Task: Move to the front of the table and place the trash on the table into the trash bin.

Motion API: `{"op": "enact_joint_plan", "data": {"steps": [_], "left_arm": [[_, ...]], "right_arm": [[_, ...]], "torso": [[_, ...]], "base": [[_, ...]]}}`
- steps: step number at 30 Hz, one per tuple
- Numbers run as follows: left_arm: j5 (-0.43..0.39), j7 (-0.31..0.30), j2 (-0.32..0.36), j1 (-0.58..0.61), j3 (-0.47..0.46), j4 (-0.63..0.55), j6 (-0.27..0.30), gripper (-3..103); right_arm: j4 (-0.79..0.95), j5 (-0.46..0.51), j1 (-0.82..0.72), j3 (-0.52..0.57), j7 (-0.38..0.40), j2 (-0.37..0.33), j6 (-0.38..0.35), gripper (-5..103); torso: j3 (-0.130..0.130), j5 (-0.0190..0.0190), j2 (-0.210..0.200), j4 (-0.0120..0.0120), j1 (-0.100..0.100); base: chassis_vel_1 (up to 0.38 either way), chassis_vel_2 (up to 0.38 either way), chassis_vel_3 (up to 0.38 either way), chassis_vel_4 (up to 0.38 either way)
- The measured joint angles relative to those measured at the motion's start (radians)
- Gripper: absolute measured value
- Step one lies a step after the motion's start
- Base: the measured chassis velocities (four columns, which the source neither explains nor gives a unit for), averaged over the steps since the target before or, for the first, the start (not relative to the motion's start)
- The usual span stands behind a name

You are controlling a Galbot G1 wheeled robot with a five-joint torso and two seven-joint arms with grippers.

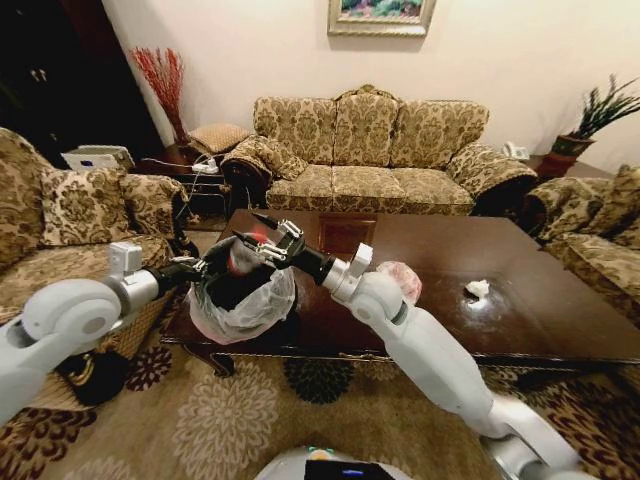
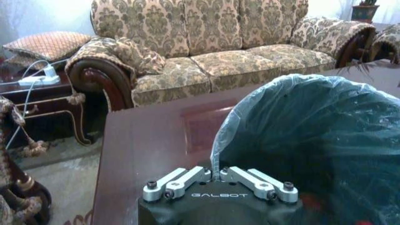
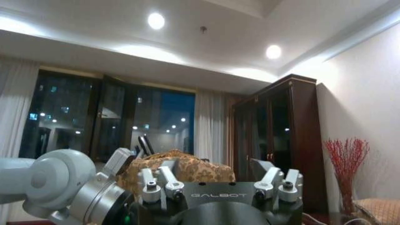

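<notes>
My left gripper (image 1: 205, 268) is shut on the rim of the trash bin (image 1: 240, 295), a black bin with a translucent liner (image 2: 300, 122), and holds it at the near left edge of the table (image 1: 520, 320). My right gripper (image 1: 268, 232) hovers over the bin's mouth with its jaws spread wide. Just under it, a whitish piece of trash with red on it sits in the bin opening. The pinkish bag bundle (image 1: 403, 278) lies on the table behind my right forearm. A small white paper ball (image 1: 478, 289) lies further right.
A three-seat patterned sofa (image 1: 370, 150) stands beyond the table, with armchairs on the left (image 1: 70, 210) and right (image 1: 590, 220). A side table with a white power strip (image 2: 37, 77) stands at the far left corner. Patterned carpet (image 1: 230, 410) covers the floor in front.
</notes>
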Motion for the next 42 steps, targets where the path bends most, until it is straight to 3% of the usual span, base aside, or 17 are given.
{"op": "enact_joint_plan", "data": {"steps": [4, 8, 9, 11, 12, 14, 20, 26, 32, 34, 42], "left_arm": [[0.001, 0.001, 0.000, 0.001, 0.001, 0.005, 0.001, 2], [0.010, -0.010, -0.002, -0.012, 0.001, 0.047, -0.001, 2], [0.021, -0.011, -0.010, -0.022, -0.004, 0.068, -0.008, 2], [0.036, -0.009, -0.024, -0.041, -0.010, 0.087, -0.014, 2], [0.036, -0.009, -0.024, -0.041, -0.010, 0.087, -0.014, 2], [0.055, -0.001, -0.056, -0.075, -0.021, 0.108, -0.022, 2], [0.073, 0.009, -0.080, -0.082, -0.023, 0.117, -0.032, 2], [0.088, 0.012, -0.096, -0.081, -0.007, 0.096, -0.049, 2], [0.077, 0.023, -0.109, -0.077, -0.009, 0.072, -0.064, 2], [0.078, 0.022, -0.111, -0.074, -0.011, 0.060, -0.064, 2], [0.078, 0.018, -0.118, -0.069, -0.014, 0.043, -0.064, 2]], "right_arm": [[0.012, 0.010, -0.010, 0.023, 0.018, 0.001, 0.000, 84], [0.081, 0.027, -0.092, 0.182, 0.139, -0.016, -0.045, 98], [0.105, 0.025, -0.148, 0.258, 0.208, -0.042, -0.080, 99], [0.122, 0.029, -0.216, 0.330, 0.260, -0.070, -0.104, 100], [0.122, 0.029, -0.216, 0.330, 0.260, -0.070, -0.104, 100], [0.142, 0.030, -0.372, 0.452, 0.312, -0.117, -0.123, 100], [0.139, -0.033, -0.556, 0.569, 0.367, -0.139, -0.098, 100], [0.112, -0.118, -0.616, 0.582, 0.452, -0.106, -0.074, 100], [0.036, -0.182, -0.631, 0.574, 0.472, -0.088, -0.042, 100], [-0.045, -0.189, -0.614, 0.559, 0.490, -0.068, -0.021, 100], [-0.272, -0.204, -0.515, 0.511, 0.528, -0.018, -0.035, 100]], "torso": [[0.000, -0.0001, 0.000, 0.0001, 0.000], [0.000, 0.0000, 0.000, 0.0003, 0.000], [0.000, -0.0001, 0.000, 0.0001, 0.000], [0.000, -0.0001, 0.000, 0.0000, 0.000], [0.000, -0.0001, 0.000, 0.0000, 0.000], [0.000, 0.0003, 0.000, -0.0003, 0.000], [0.000, -0.0001, 0.000, -0.0002, 0.000], [0.000, -0.0003, 0.000, 0.0001, 0.000], [0.000, -0.0001, 0.000, 0.0000, 0.000], [0.000, 0.0015, 0.000, -0.0006, 0.000], [0.000, -0.0010, 0.000, 0.0000, 0.000]], "base": [[0.000, 0.000, 0.000, 0.000], [0.000, 0.000, 0.000, 0.000], [0.000, 0.000, 0.000, 0.000], [0.000, 0.000, 0.000, 0.000], [0.000, 0.000, 0.000, 0.000], [0.000, 0.000, 0.000, 0.000], [0.000, 0.000, 0.000, 0.000], [-0.040, -0.041, 0.050, 0.044], [-0.130, -0.130, 0.124, 0.138], [-0.117, -0.115, 0.093, 0.128], [-0.038, -0.034, 0.020, 0.015]]}}
